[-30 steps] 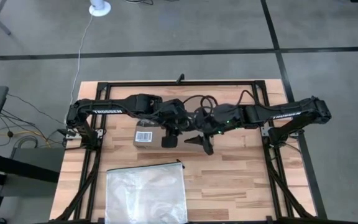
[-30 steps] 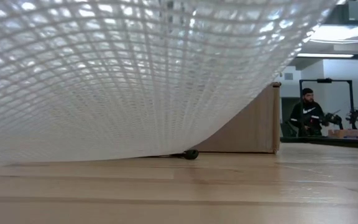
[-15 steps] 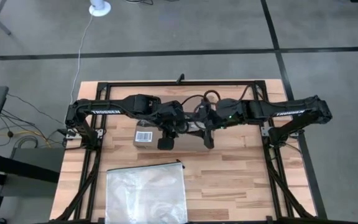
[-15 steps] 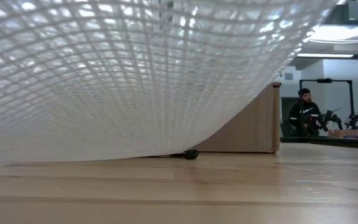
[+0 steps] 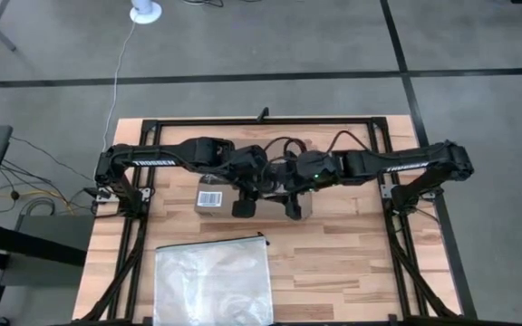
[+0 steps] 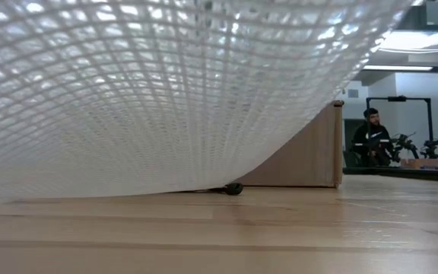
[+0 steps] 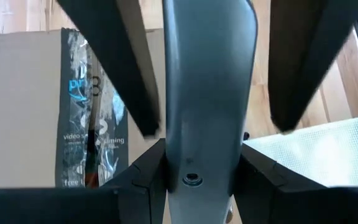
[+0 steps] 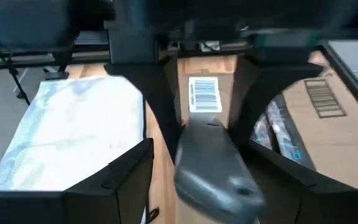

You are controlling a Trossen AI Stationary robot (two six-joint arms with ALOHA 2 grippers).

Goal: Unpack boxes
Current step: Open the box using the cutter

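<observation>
A brown cardboard box [image 5: 247, 194] is seen lying flat on the far half of a wooden table [image 5: 352, 263], roughly at its middle from left to right. A white barcode label [image 5: 209, 199] is fixed to its left part, and a dark printed tape strip [image 7: 89, 134] runs along its top, shown closely in the left wrist view. The box appears unopened, so the unpacking is judged to be barely begun.

Both arms are stretched inward from the table's sides and meet above the box. The left gripper [image 5: 243, 206] is held over the box's near edge, just right of the label. In its wrist view two dark fingers [image 7: 126, 74] are spread apart with a grey tool between them. The right gripper [image 5: 294, 206] hangs over the right part of the box, close beside the left one. Its fingers [image 8: 157, 106] are likewise around the same tool.

A clear plastic zip bag [image 5: 213, 279] lies near the table's front left, well apart from the box. In the low view it fills most of the picture, and a person [image 6: 370, 137] is seen in the room behind.

The main risk is judged to be a collision, since the two grippers work so close together. The box could also be pushed along the table instead of opened, as nothing is seen pinning it down.
</observation>
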